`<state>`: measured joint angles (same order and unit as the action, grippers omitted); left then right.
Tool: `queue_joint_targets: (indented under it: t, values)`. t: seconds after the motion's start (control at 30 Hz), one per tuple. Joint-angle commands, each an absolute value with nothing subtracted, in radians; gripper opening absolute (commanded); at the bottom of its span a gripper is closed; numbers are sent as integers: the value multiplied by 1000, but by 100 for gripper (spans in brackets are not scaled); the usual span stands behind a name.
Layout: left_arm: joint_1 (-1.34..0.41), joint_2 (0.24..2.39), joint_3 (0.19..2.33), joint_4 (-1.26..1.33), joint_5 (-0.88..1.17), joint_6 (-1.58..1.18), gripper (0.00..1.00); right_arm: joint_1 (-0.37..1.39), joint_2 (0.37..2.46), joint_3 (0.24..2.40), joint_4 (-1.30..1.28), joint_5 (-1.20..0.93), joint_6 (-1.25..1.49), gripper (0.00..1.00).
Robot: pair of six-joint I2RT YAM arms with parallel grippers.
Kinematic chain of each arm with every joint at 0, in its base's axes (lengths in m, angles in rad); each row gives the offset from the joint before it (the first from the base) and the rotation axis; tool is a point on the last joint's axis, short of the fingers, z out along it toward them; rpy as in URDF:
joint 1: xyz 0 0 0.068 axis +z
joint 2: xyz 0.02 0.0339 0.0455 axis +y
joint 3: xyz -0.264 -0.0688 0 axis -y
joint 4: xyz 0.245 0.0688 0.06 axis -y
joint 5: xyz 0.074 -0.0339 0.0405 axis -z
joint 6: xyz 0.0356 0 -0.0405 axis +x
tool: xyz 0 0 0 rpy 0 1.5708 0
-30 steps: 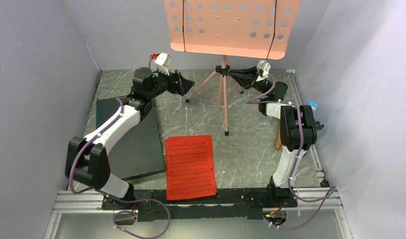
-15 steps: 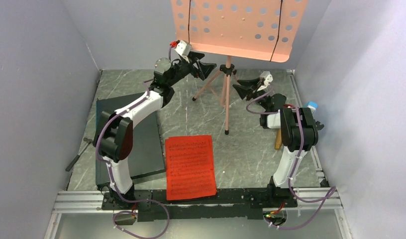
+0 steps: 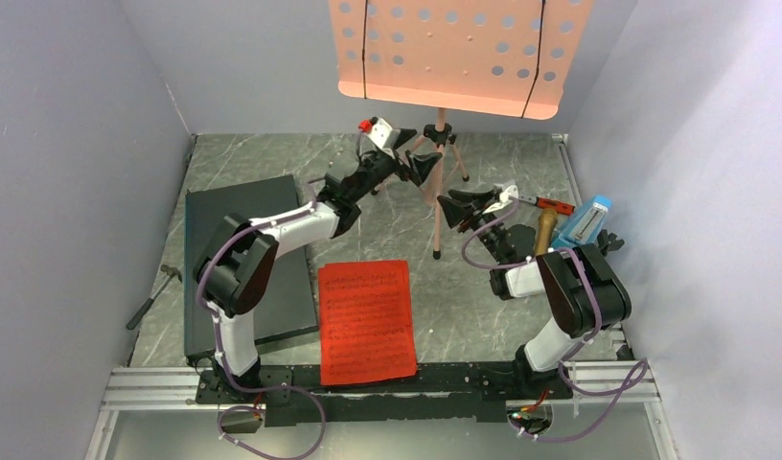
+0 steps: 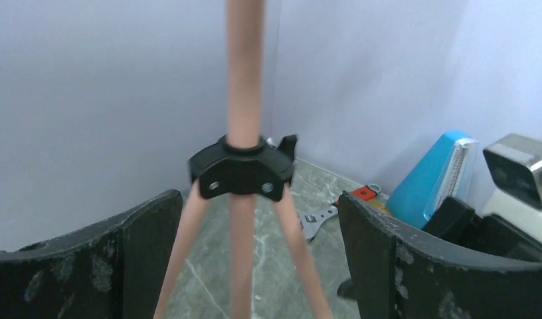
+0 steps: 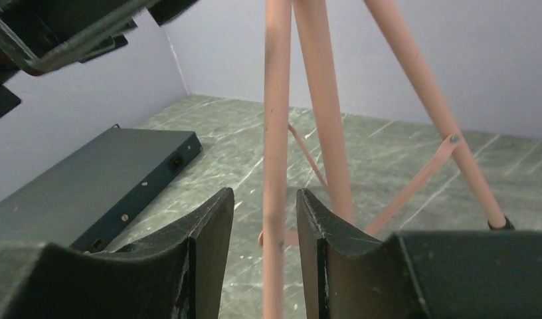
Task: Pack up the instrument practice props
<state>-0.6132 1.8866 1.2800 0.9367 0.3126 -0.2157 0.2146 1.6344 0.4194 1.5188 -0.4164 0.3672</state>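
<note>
Judging the pink music stand (image 3: 433,206) light, top-heavy: my left gripper (image 4: 255,222) gapes facing its hub (image 4: 242,174); right gripper (image 5: 265,199) narrowly brackets a leg (image 5: 277,119), unclamped.

Two robot arms, the left arm (image 3: 272,230) at centre left of the overhead view and the right arm (image 3: 581,287) at lower right, wear white shells between bulky black joint housings. Purple cables (image 3: 320,414) trail along each and loop past the black base plate (image 3: 445,385) at the bottom edge. A small white camera box (image 3: 380,135) with a red tip tops the left wrist. The left end effector (image 4: 258,219) and right end effector (image 5: 263,199) each carry two curved black fingers (image 4: 142,259), scuffed with pale flecks.
</note>
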Motion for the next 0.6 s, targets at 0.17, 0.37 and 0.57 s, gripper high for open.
queue_joint_targets:
  t: [0.17,0.37,0.57]
  values:
    - [-717,1901,1417,1089,31,80,94,308,1601,311,1709,-188,295,44]
    - [-735,2002,1540,1119,-44,150,94,323,1627,296,1711,-179,285,44]
    - [-739,2079,1645,1082,-48,145,89,334,1664,307,1712,-186,277,43]
